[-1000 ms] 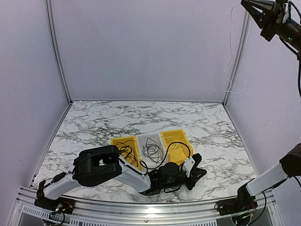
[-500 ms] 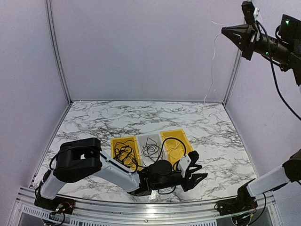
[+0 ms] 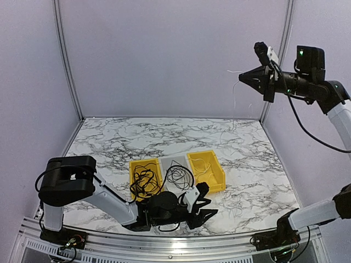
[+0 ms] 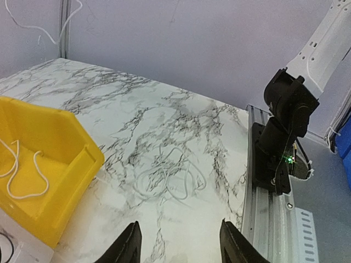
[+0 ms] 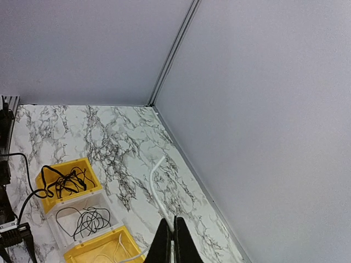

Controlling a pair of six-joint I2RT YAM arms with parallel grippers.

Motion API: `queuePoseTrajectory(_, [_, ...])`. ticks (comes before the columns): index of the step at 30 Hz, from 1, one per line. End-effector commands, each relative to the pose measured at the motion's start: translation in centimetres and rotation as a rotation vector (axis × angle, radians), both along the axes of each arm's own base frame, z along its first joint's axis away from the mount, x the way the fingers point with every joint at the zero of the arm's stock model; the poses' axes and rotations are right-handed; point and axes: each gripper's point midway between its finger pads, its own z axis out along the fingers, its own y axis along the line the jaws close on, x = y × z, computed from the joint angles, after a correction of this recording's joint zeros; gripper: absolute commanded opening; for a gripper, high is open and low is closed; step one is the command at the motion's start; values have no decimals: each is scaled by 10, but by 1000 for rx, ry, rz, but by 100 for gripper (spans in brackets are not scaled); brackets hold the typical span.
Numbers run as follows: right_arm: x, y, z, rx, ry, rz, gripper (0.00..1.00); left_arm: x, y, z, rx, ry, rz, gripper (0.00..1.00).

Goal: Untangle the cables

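The right claw [image 3: 241, 77] is high up near the back corner, its jaws pinched shut on the pale cable [image 5: 152, 183], which hangs from the tips toward the bins. Its lower end seems to hang free in the air, clear of the yellow bin [image 3: 217, 166] on that arm's side, where a pale strand lies, but the wire is too thin to follow all the way. The left claw [image 4: 180, 226] sits low over the tabletop [image 3: 109, 142] just in front of the bins, jaws spread with nothing between them. Just ahead of it a loose pale coil [image 4: 164, 178] lies on the tabletop beside that bin; I cannot tell whether it belongs to the lifted cable. The black cables [image 3: 143, 178] are knotted in the other yellow bin [image 3: 133, 164], with a looser black loop [image 3: 176, 174] in the grey bin [image 3: 166, 162] between the two. The step in hand looks like carrying the pale cable down and across while it hangs free of the rest. The next move probably calls for the right arm to bring it down over the yellow bin with the pale strand, then release it there. The left claw is placed to catch or steady the low end. A snagged tail could drag the bin.
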Motion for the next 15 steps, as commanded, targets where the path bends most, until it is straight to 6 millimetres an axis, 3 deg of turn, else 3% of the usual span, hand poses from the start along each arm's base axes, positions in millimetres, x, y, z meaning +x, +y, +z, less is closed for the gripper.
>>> queuePoseTrajectory(1, [2, 9, -7, 56, 15, 57, 0, -5, 17, 17, -18, 0, 52, 50])
queuePoseTrajectory(11, [23, 28, -79, 87, 203, 113, 0, 4, 69, 21, -11, 1, 209, 47])
queuePoseTrajectory(15, [32, 35, -115, 83, 265, 117, 0, 9, 80, 22, -18, 6, 247, 47])
